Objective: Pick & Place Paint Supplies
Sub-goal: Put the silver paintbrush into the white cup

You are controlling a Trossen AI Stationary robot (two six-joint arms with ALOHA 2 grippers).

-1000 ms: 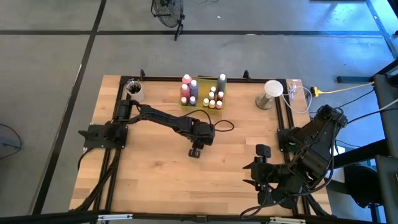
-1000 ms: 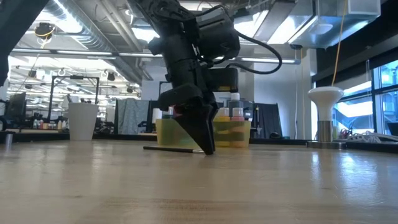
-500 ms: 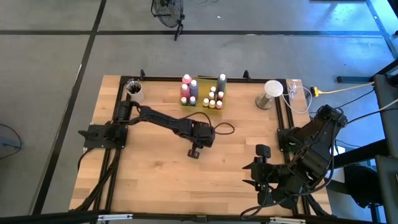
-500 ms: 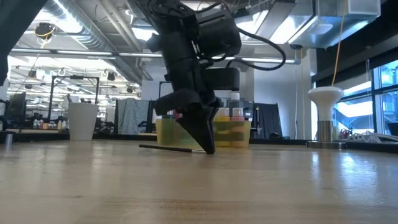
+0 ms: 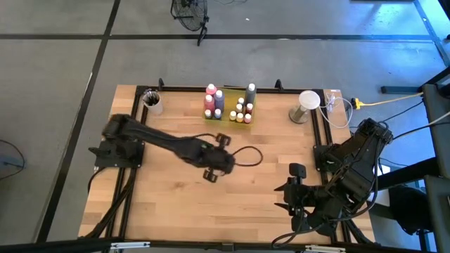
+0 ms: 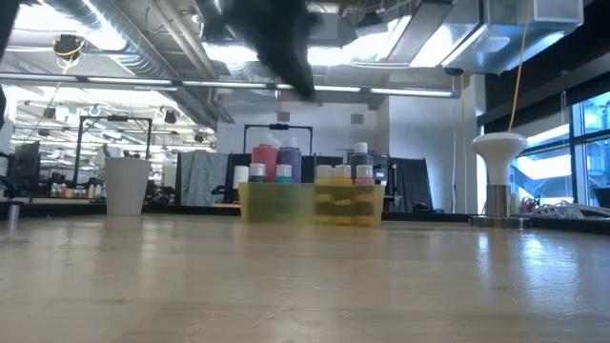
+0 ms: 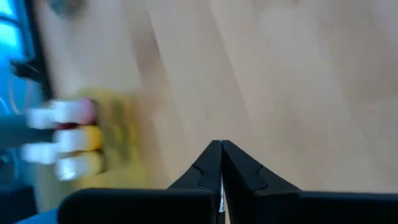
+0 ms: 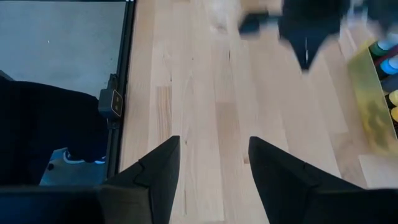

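2 fingers of my left gripper are pressed tight together in the left wrist view, and I cannot tell whether anything as thin as a brush is pinched between them; no brush shows clearly there in any view. My left arm reaches across the table, with that gripper above bare wood near the middle, well apart from the translucent yellow tray. My right gripper waits at the right edge of the table, fingers partly open, holding nothing.

The paint supplies I can find are the tall squeeze bottles and the small white-capped bottles, all standing in the tray at the far side, and dark brushes standing in a pale cup at the far left corner.

The risk I judge greatest: if a brush is in my grip, the hold is on a very thin shaft, so a fast swing could let it twist or slip out and roll across the table. My dark cable loops loosely beside the wrist and could snag. A reach towards the tray could topple the tightly packed bottles.

In the low view my left arm is only a dark smear at the top, its gripper blurred, and the left wrist view smears the bottles too much to count
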